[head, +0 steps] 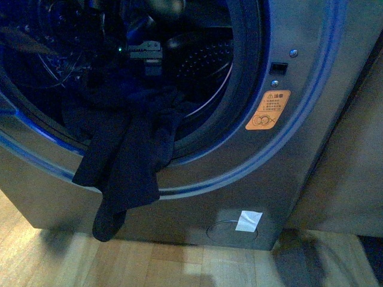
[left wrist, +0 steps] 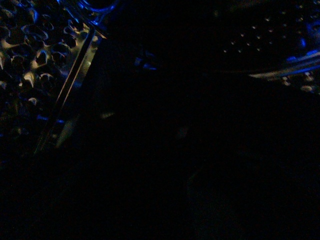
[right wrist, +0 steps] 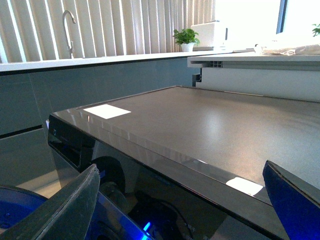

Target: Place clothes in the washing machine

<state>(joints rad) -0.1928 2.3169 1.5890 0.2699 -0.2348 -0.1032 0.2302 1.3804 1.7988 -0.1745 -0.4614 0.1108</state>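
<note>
The right gripper (right wrist: 180, 200) has its fingers spread wide with nothing between them, held up beside the top panel of the washing machine (right wrist: 200, 125), well apart from the fabric. The left gripper (head: 145, 52) is deep in the drum, at the far side of the opening; only its dark shape shows there, the left wrist view is close to black, and I cannot tell whether it is parted or pinching cloth. Below it the clothes (head: 128, 155) lie half in, half out: one part is bunched on the drum floor just behind the black door seal (head: 242, 89), the other is draped over the near lip and hangs down the silver front toward the wooden floor (head: 179, 263). The garment looks soft, limp and light, so it should fold and trail instead of sliding as one piece, and a pull on one end may drag the other back out. A likely good hold is the thick fold at the lip, or the hanging tail's middle.
</note>
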